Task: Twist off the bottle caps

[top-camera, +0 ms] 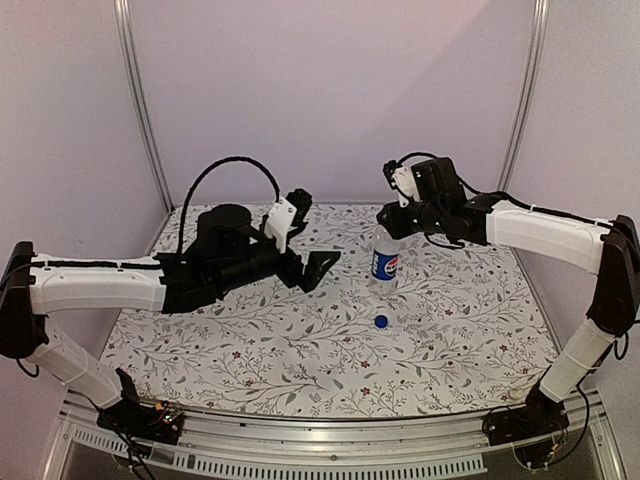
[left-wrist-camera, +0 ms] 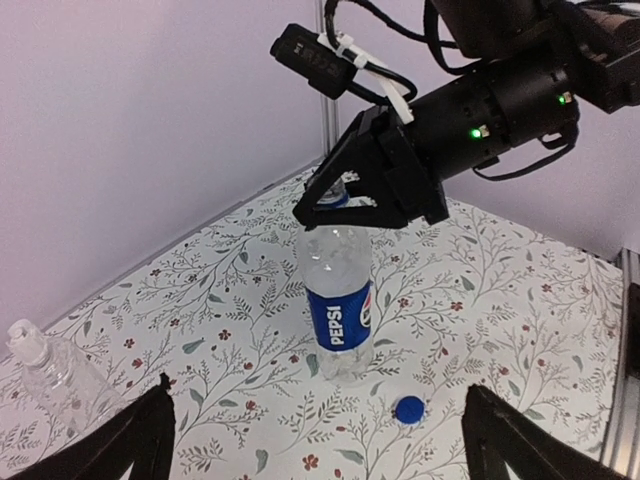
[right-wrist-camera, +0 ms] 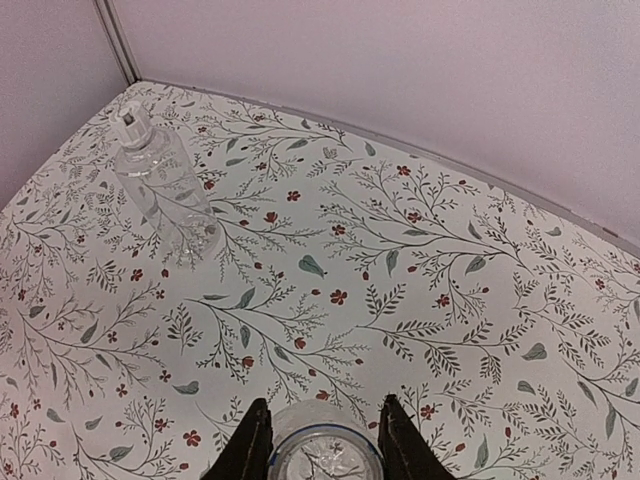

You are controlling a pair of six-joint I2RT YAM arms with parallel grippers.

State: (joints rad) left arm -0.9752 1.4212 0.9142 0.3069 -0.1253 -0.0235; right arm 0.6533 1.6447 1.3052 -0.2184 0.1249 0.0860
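Observation:
The Pepsi bottle [top-camera: 385, 262] stands upright mid-table with its neck open. Its blue cap [top-camera: 381, 321] lies on the cloth just in front of it, and shows in the left wrist view [left-wrist-camera: 408, 409] too. My right gripper [top-camera: 388, 222] is closed on the bottle's neck, its fingers [right-wrist-camera: 250, 445] on either side of the bottle's open mouth [right-wrist-camera: 325, 460]. The plain bottle [right-wrist-camera: 160, 185] with its white cap [right-wrist-camera: 130, 122] on stands near the back left; the top view hides it behind my left arm. My left gripper [top-camera: 318, 268] is open and empty, left of the Pepsi bottle [left-wrist-camera: 338, 290].
The flowered cloth [top-camera: 300, 350] covers the table. Pale walls and metal posts [top-camera: 140, 100] close in the back and sides. The plain bottle [left-wrist-camera: 50, 372] sits at the lower left of the left wrist view.

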